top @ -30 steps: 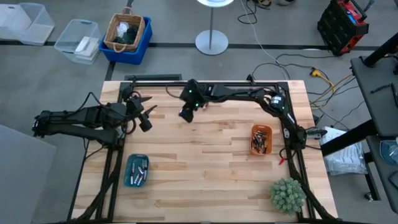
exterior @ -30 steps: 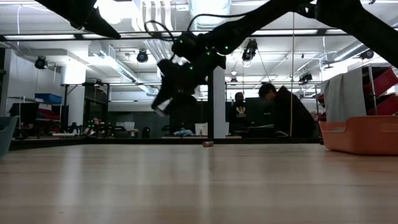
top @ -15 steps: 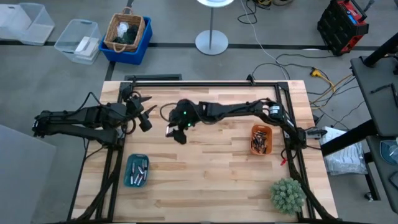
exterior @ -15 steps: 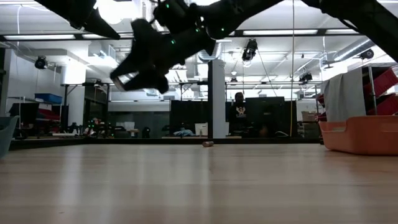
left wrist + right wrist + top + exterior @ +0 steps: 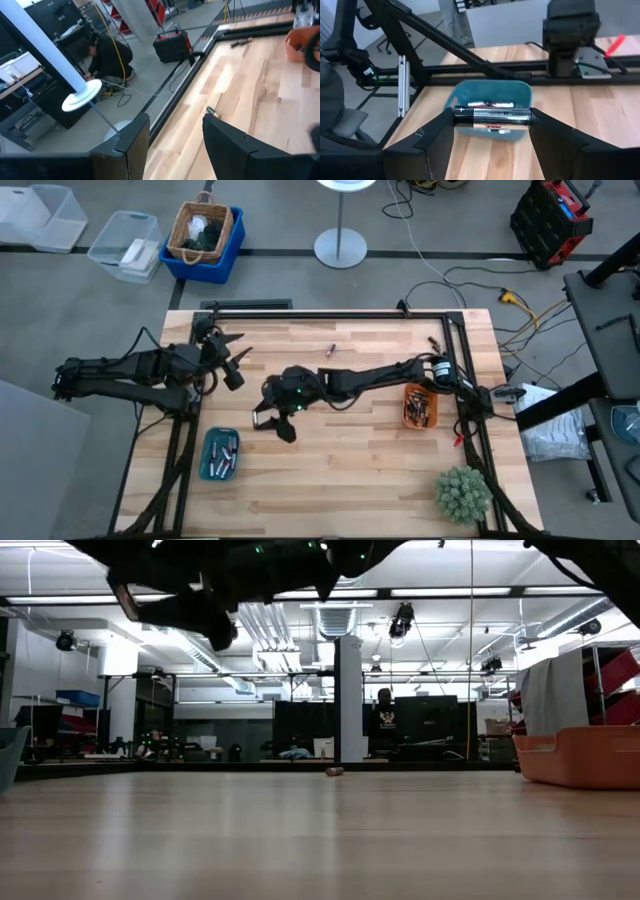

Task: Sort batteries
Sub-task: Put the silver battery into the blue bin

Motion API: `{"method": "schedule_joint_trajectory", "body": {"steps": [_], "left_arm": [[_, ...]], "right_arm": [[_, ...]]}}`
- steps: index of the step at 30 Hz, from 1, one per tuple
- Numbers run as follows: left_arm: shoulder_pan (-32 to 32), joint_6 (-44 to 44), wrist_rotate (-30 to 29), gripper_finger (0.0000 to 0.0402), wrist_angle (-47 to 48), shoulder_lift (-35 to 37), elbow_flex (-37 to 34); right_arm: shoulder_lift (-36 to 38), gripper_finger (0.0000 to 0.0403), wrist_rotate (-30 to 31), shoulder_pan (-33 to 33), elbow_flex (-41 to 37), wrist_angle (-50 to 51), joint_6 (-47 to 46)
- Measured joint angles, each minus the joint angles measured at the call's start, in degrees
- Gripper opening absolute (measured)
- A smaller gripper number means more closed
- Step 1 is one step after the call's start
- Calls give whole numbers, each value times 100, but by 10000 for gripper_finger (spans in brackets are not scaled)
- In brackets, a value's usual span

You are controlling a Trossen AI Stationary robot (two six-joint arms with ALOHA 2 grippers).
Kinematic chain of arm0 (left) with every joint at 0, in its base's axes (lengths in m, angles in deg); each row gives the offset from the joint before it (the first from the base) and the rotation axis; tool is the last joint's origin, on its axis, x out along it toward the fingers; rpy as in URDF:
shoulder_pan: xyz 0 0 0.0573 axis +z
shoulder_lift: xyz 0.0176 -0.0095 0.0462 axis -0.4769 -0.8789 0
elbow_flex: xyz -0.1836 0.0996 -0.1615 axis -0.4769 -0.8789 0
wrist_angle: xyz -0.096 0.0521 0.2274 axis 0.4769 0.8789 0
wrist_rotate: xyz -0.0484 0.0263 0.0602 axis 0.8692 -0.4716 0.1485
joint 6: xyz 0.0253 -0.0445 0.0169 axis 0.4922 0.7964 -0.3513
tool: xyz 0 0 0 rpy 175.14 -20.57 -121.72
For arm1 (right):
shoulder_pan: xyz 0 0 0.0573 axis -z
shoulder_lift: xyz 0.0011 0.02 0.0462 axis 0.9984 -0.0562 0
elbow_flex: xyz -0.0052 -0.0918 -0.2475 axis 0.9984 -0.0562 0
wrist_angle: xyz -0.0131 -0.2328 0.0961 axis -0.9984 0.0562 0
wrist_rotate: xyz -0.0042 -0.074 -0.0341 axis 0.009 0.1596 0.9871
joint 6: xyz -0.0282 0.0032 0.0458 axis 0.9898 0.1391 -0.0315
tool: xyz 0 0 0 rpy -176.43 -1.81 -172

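High view: right arm reaches across the table, right gripper (image 5: 268,423) above the wood just right of and a bit beyond the teal tray (image 5: 219,454) at near left; that tray holds several batteries, the orange tray (image 5: 420,404) at right holds more, and one loose battery (image 5: 328,350) lies at far centre. Left gripper (image 5: 232,358) waits at far left, off the work. Low view: right gripper (image 5: 165,598) hangs high above the table at upper left; the loose battery (image 5: 334,771) shows far off on the wood; orange tray (image 5: 578,756) at right edge. Left wrist view: left fingers (image 5: 132,137) spread apart with nothing between them, the loose battery (image 5: 213,112) on the table beyond. Right wrist view: right gripper (image 5: 492,118) is clamped on a AA battery (image 5: 492,117) held crosswise by its ends, with the teal tray (image 5: 490,92) and its batteries right behind it. Step, as I judge it: carrying the held battery to the teal tray. Next move calls for going a little further until over the tray, lowering, then opening the jaws so it drops inside and not on the rim.
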Motion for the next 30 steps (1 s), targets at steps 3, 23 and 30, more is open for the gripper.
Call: {"method": "schedule_joint_trajectory", "body": {"steps": [3, 23, 30], "left_arm": [[0, -61, 0, 165, -202, 32, 0], [0, 17, 21, 165, -786, 847, 7], [-2, 6, 43, 165, -924, 1215, 7]], "right_arm": [[-7, 225, 188, -135, -2, -188, 5], [-356, 226, 905, -530, -2, -1700, 338], [-556, 226, 943, -554, -6, -2338, 565]]}}
